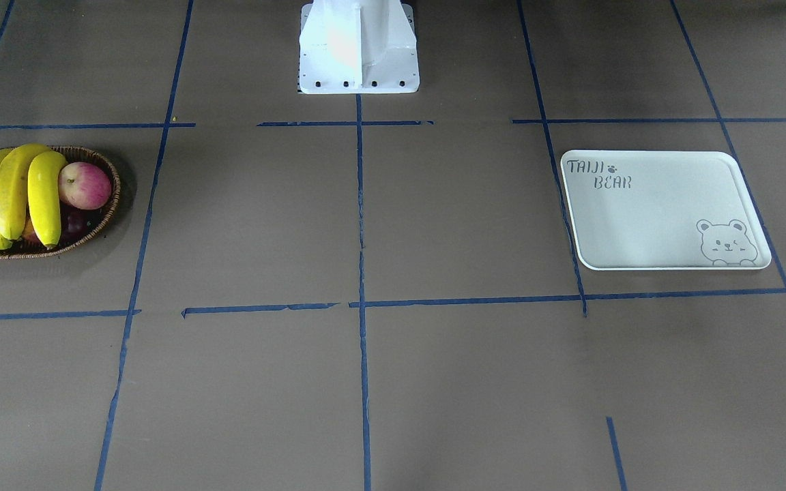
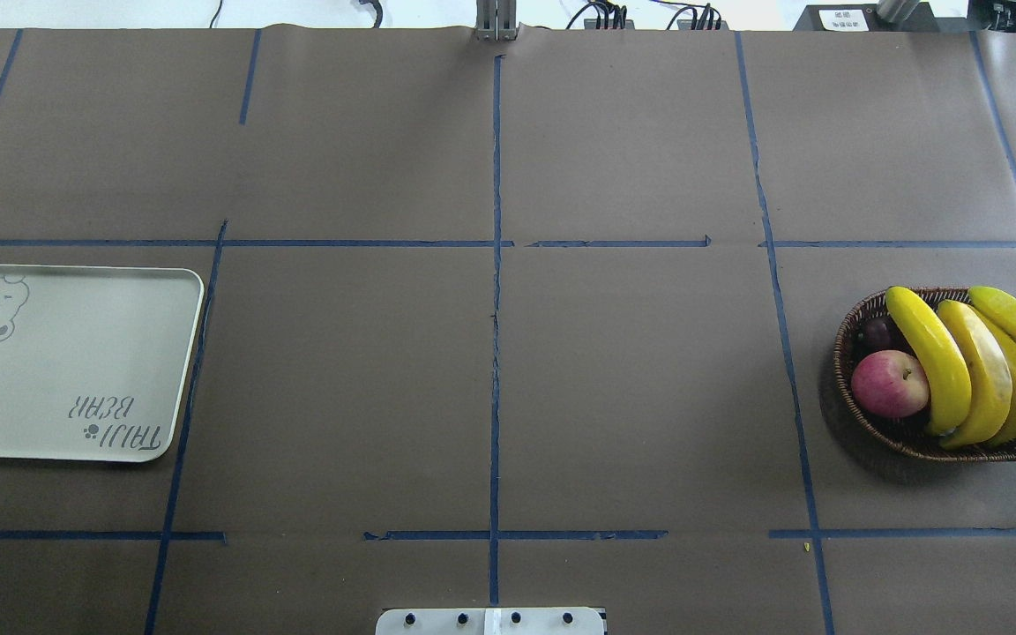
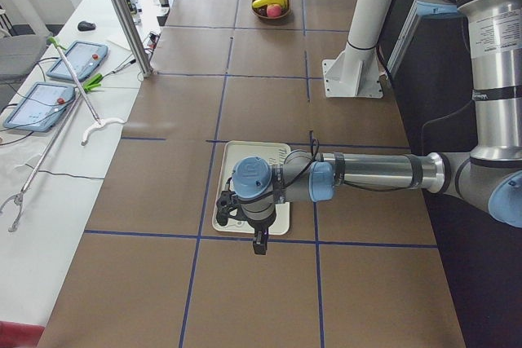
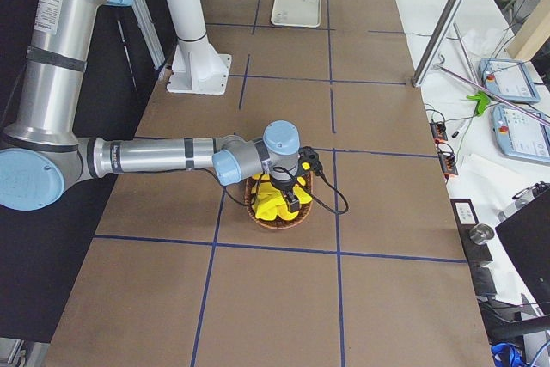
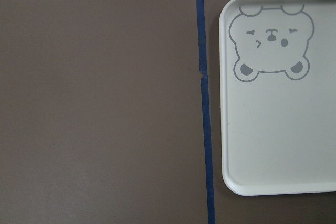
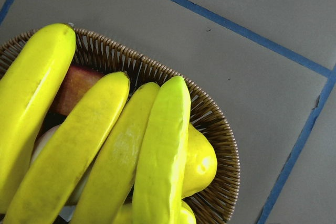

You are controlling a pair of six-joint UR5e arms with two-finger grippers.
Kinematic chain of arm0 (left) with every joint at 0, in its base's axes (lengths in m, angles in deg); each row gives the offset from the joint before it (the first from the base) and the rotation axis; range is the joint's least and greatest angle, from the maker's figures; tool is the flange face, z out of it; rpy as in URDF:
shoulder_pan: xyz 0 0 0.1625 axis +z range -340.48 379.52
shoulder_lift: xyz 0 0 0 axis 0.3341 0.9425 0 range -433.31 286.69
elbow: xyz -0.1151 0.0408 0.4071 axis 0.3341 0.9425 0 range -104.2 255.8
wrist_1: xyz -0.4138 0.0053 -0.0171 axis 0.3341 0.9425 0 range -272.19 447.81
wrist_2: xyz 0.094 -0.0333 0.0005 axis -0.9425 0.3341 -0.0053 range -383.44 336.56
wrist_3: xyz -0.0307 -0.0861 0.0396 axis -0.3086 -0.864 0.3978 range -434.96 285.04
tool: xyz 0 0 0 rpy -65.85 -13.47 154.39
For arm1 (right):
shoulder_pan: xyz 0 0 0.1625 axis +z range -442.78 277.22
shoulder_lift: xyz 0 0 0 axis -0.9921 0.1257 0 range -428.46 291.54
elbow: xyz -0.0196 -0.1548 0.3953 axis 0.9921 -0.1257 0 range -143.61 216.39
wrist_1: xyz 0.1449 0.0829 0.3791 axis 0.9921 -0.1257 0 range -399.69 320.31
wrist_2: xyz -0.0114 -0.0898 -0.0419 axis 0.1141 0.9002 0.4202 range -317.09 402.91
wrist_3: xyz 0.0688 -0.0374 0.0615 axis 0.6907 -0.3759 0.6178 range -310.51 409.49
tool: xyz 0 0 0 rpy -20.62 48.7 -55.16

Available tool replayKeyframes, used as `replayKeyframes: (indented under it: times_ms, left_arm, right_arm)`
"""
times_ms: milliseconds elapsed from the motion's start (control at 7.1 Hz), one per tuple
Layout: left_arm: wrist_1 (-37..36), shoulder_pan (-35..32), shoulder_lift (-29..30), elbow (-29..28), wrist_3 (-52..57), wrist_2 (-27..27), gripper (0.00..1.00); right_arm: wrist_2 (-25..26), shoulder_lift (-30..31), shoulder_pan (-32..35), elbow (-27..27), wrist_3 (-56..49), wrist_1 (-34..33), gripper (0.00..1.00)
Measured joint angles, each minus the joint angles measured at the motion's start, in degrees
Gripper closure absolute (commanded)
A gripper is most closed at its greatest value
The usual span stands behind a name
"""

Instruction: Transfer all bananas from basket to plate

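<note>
The bananas (image 2: 931,353) are lying side by side in the basket (image 2: 865,425), and in the right wrist view we are counting four of them, all resting on top of the other fruit. A red apple (image 2: 889,384) is sitting just beside them in the same basket. A dark purple fruit (image 2: 877,333) is lying next to the apple, and a lumpy yellow fruit (image 6: 202,161) is lying under the bananas against the rim. The basket is standing at the right side of the tabletop (image 2: 631,397), and the plate (image 2: 67,379) is lying well apart at the left side. The right end effector (image 4: 293,205) is hanging over the basket, and the left end effector (image 3: 259,244) is hanging over the plate's edge. We are seeing both only in the side views, so we cannot tell whether their fingers are spread or pressed together
</note>
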Motion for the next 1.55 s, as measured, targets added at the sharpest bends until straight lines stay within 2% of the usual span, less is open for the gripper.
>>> replayKeyframes:
  times_ms: [563, 704, 985, 1126, 1267, 1408, 1549]
  left_arm:
    - [0.0, 0.4, 0.0, -0.1, -0.2, 0.0, 0.0]
    - [0.0, 0.4, 0.0, -0.1, -0.2, 0.0, 0.0]
    - [0.0, 0.5, 0.0, -0.1, -0.2, 0.0, 0.0]
    - [0.0, 0.5, 0.0, -0.1, -0.2, 0.0, 0.0]
    - [0.0, 0.5, 0.0, -0.1, -0.2, 0.0, 0.0]
    - [-0.1, 0.5, 0.0, -0.1, -0.2, 0.0, 0.0]
    - [-0.1, 0.5, 0.0, -0.1, -0.2, 0.0, 0.0]
  right_arm:
    - [4.0, 0.6, -5.1, -0.9, 2.4, 0.9, 0.03]
    - [5.4, 0.7, -5.9, -1.4, 2.5, 0.8, 0.14]
    - [8.0, 0.8, -7.4, -2.4, 2.6, 0.8, 0.42]
    - [8.4, 0.7, -7.8, -2.5, 2.6, 0.8, 0.59]
    - [8.5, 0.6, -8.1, -2.5, 2.6, 0.8, 0.8]
    - [8.5, 0.4, -8.3, -2.5, 2.8, 0.8, 0.96]
    - [8.5, 0.4, -8.3, -2.5, 2.9, 0.8, 0.98]
